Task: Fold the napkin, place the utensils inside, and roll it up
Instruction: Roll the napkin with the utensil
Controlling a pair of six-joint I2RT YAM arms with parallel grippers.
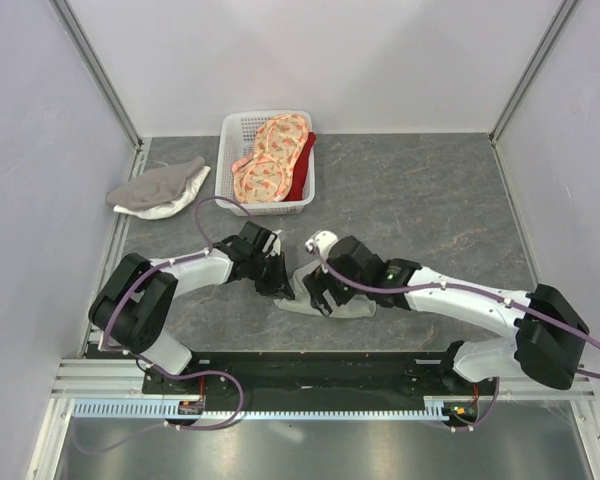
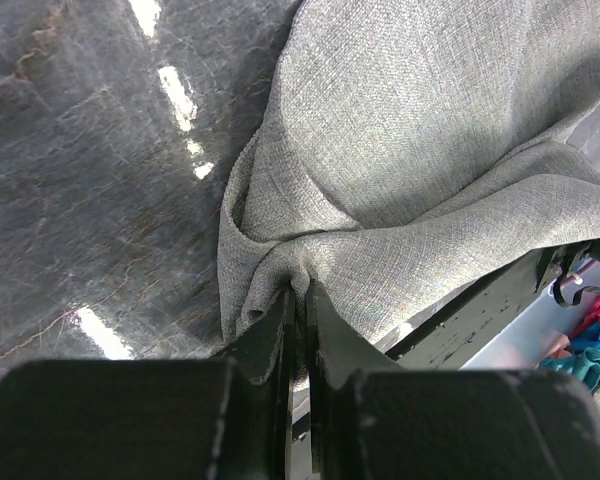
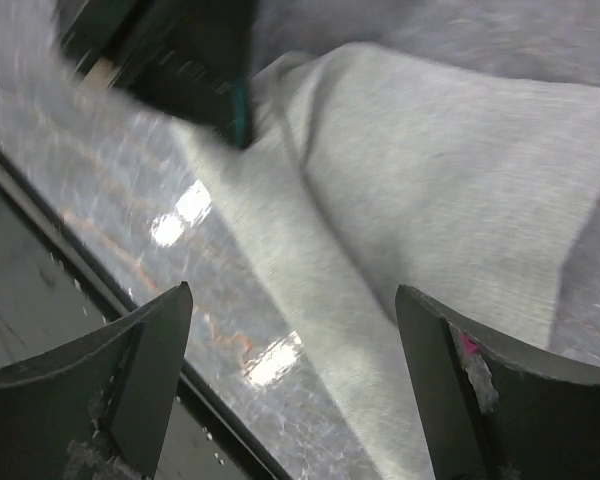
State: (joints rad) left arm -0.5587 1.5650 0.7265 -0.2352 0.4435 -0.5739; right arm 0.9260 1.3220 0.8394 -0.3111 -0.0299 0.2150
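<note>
Grey-green napkin (image 2: pixel 430 150) is pinched at a bunched fold by the left gripper (image 2: pixel 300 290), largely hidden beneath both grippers from above. The right gripper (image 3: pixel 292 295) hangs wide over it, blurred. Beyond them sit a basket (image 1: pixel 223 160) of patterned cloths (image 1: pixel 270 165) and a grey cloth (image 1: pixel 160 188).

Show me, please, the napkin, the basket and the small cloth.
napkin (image 2: pixel 430 140): left wrist view, smooth middle of the cloth.
basket (image 1: pixel 265 208): top view, its near wall.
small cloth (image 1: pixel 158 186): top view, its grey middle.
</note>
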